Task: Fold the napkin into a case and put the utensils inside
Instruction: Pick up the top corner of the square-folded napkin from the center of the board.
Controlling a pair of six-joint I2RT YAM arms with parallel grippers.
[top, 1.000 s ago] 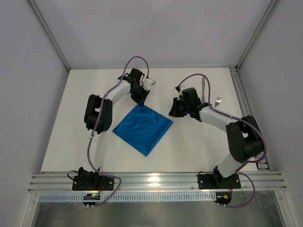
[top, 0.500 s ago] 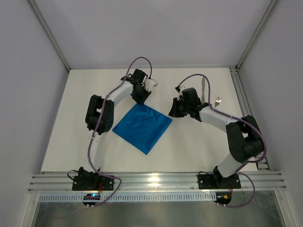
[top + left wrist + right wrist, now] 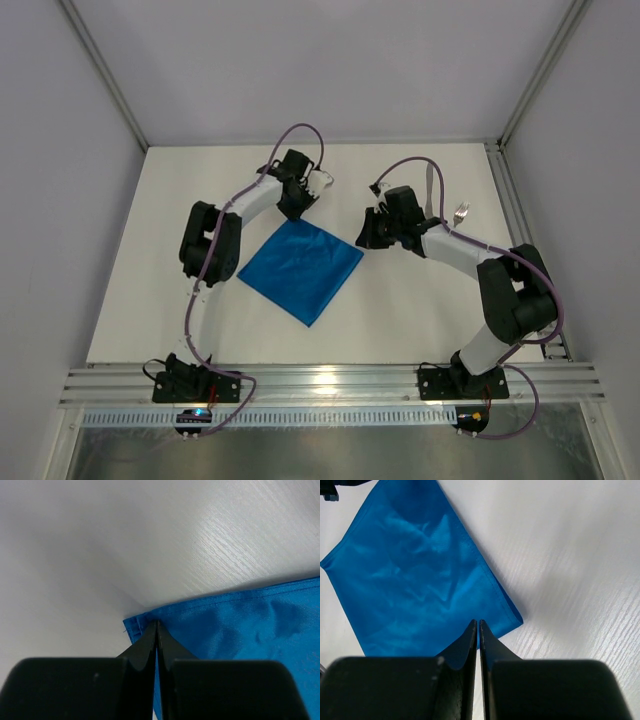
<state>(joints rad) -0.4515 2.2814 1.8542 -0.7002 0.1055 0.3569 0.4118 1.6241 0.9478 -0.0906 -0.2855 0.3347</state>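
Left hand (image 3: 156,625) is down on the far corner of the napkin (image 3: 301,271), fingers pinched together, so that corner's taken. Right hand (image 3: 478,624), closed too, sits over the right corner. Between the two hands there's a gap above the far-right edge, room to pass. The left arm's elbow (image 3: 205,240) crowds the left corner. Both near edges lie open, with bare bench (image 3: 400,320) down to the rail (image 3: 330,383). On the right, the forearm (image 3: 455,250) runs just beside the fork (image 3: 459,212) and knife (image 3: 429,188), blocking them from the near side; their far side is open.
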